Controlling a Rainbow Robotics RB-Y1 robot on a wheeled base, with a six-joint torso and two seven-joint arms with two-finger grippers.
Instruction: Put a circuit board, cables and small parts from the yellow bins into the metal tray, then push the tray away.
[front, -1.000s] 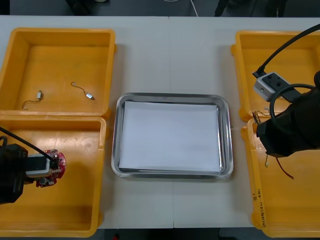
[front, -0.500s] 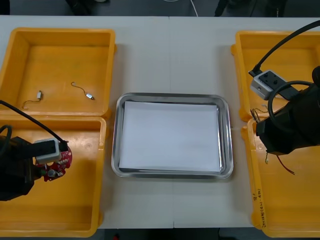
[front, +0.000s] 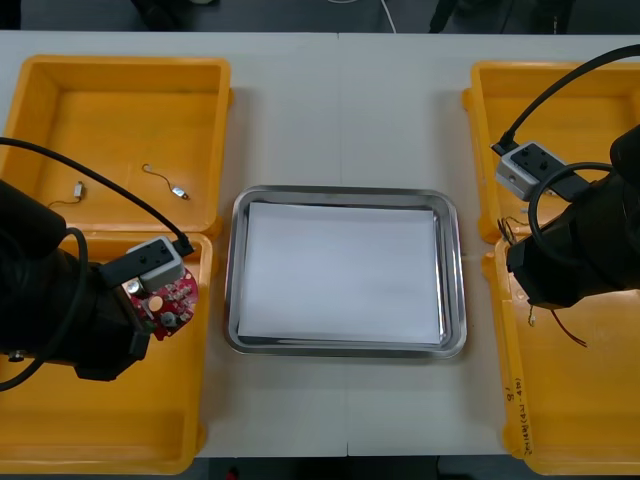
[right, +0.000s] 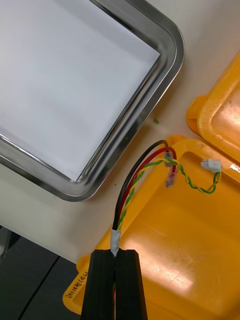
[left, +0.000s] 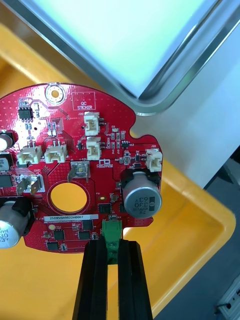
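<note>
Two loads hang. Left gripper (left: 110, 246) pinches the stiff, fragile board (left: 95, 150) by a green edge tab (left: 111, 234) above the near-left bin's (front: 120, 420) right edge. Right gripper (right: 116, 256) nips the limp cable's (right: 126, 194) taped middle, seemingly above the near-right bin's (front: 590, 420) left edge.

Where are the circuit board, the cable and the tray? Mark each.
circuit board (left: 75, 165), left wrist view, middle of its red face.
cable (right: 128, 195), right wrist view, midway along the wires.
tray (front: 233, 280), front view, left rim.
</note>
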